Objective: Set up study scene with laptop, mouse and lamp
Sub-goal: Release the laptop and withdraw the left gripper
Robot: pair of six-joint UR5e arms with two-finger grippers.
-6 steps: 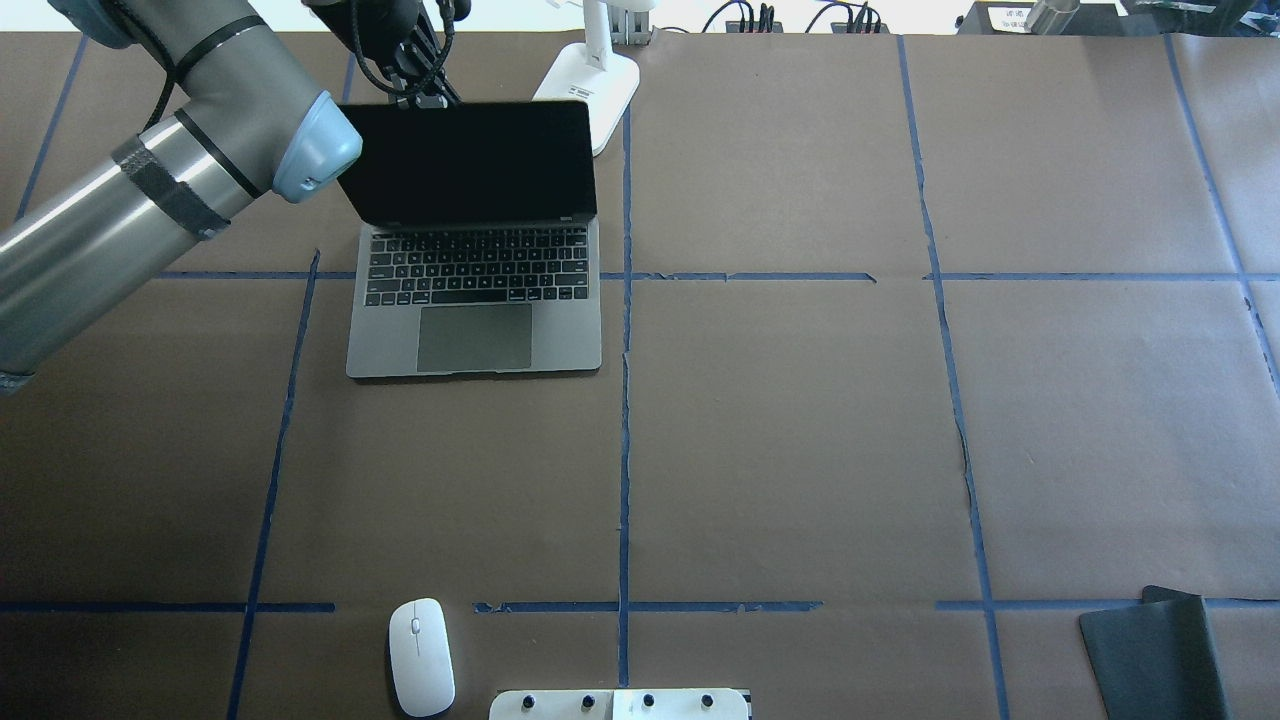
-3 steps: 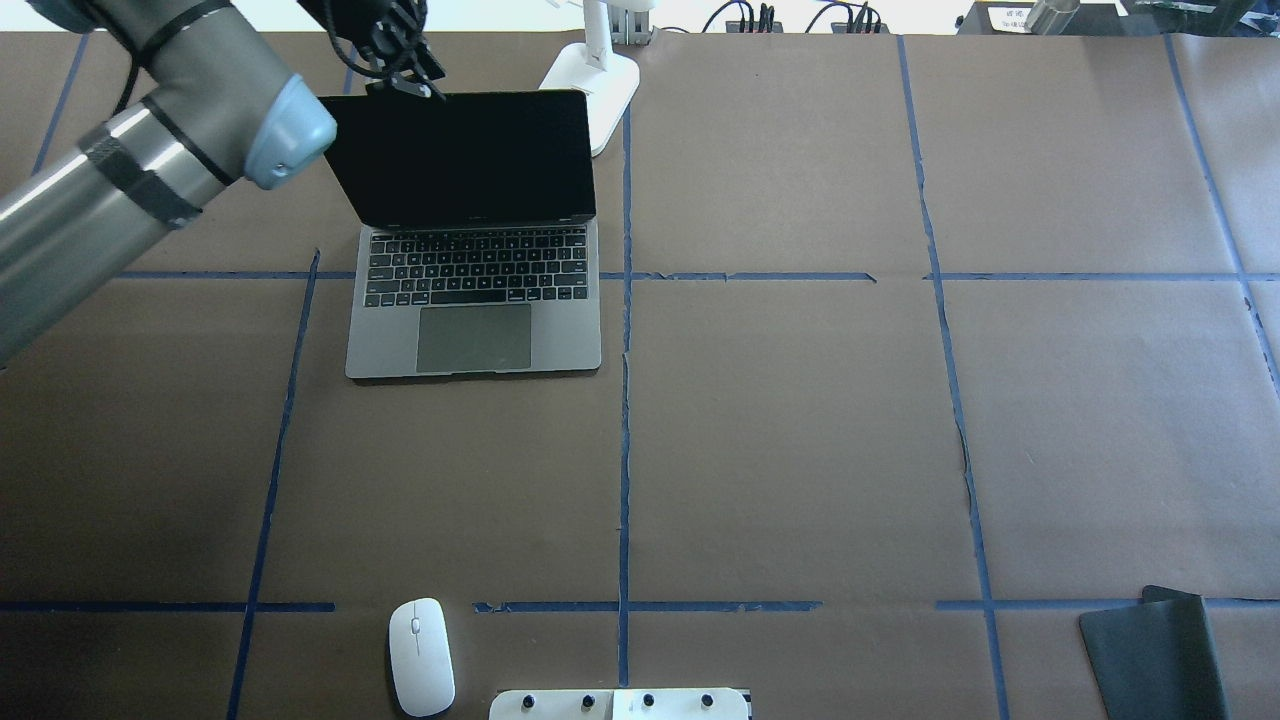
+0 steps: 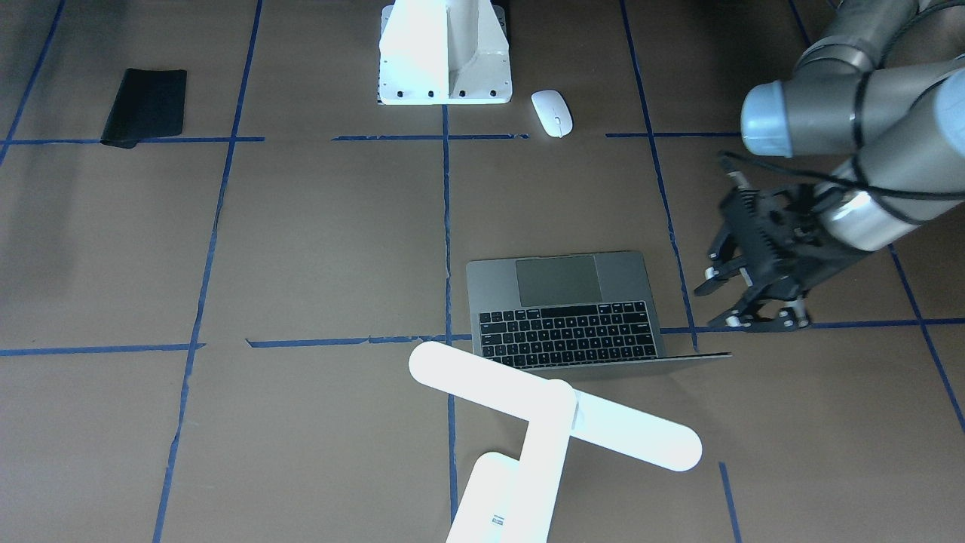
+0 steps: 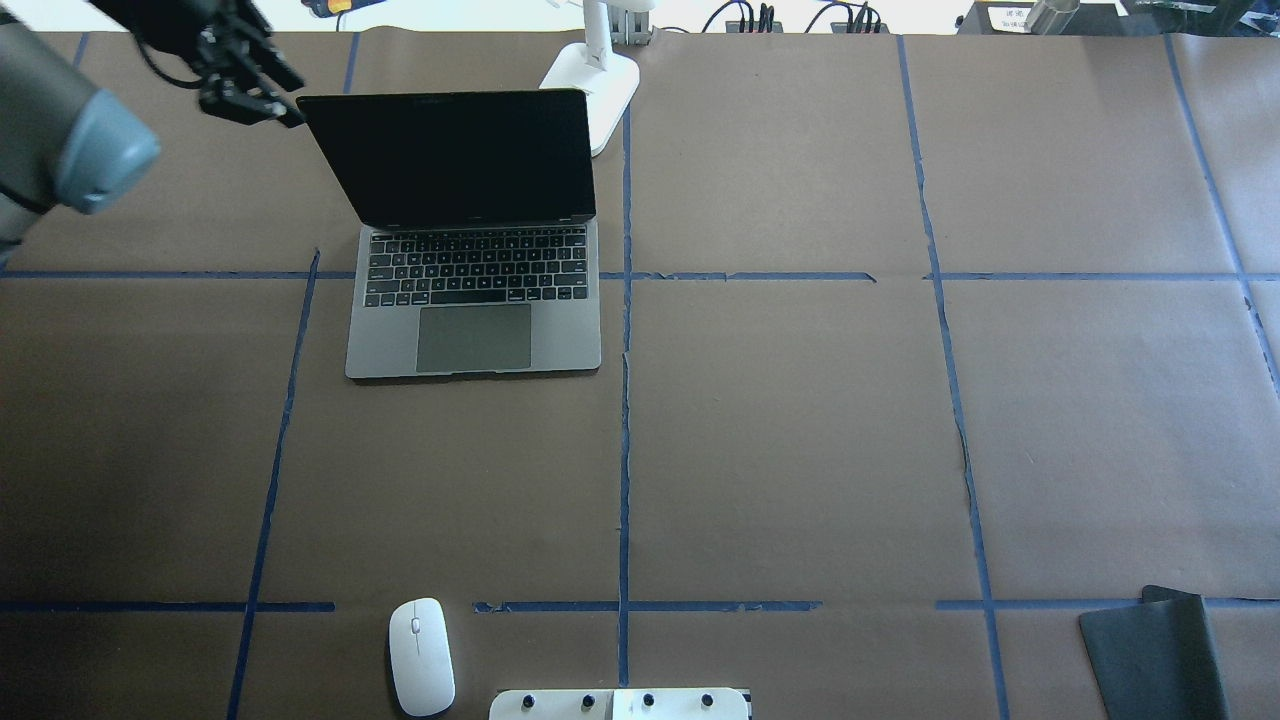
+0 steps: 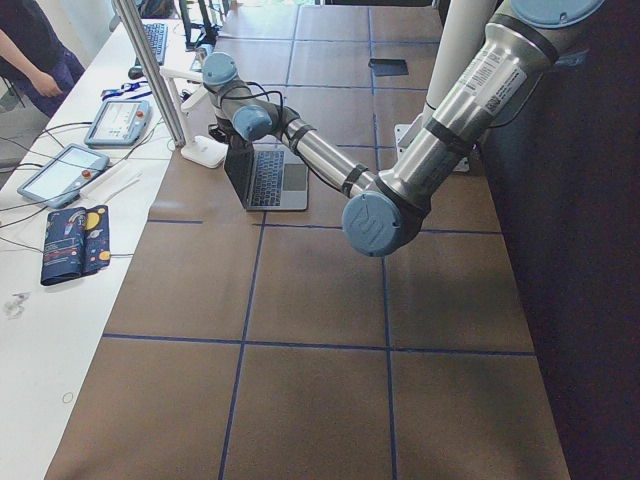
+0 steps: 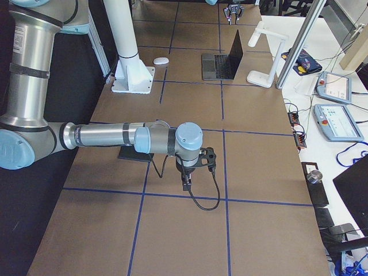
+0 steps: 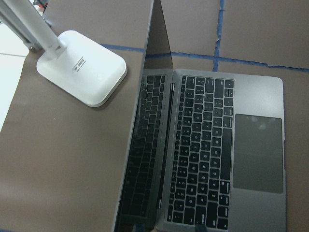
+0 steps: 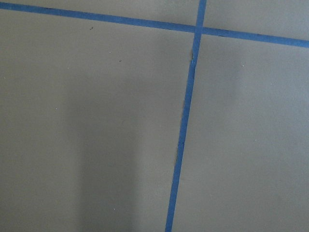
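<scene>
The laptop (image 4: 470,300) stands open at the table's far left, its dark screen upright; it also shows in the front view (image 3: 573,302) and the left wrist view (image 7: 227,159). My left gripper (image 3: 720,305) is open and empty, hovering just off the lid's left edge (image 4: 250,100). The white mouse (image 4: 421,655) lies near the front edge. The lamp (image 3: 554,403) stands behind the laptop, with its base (image 4: 590,80) on the table. My right gripper (image 6: 187,178) shows only in the exterior right view, low over bare table and empty, but I cannot tell whether it is open or closed.
A black mat (image 4: 1150,655) lies at the near right corner. The white pedestal (image 3: 445,53) stands at the front middle, beside the mouse. Blue tape lines cross the brown table cover. A side bench with tablets (image 5: 115,122) runs beyond the lamp.
My left gripper has left the top edge of the laptop lid and moved away to the left. The lid has tipped slightly further back and stays open.
</scene>
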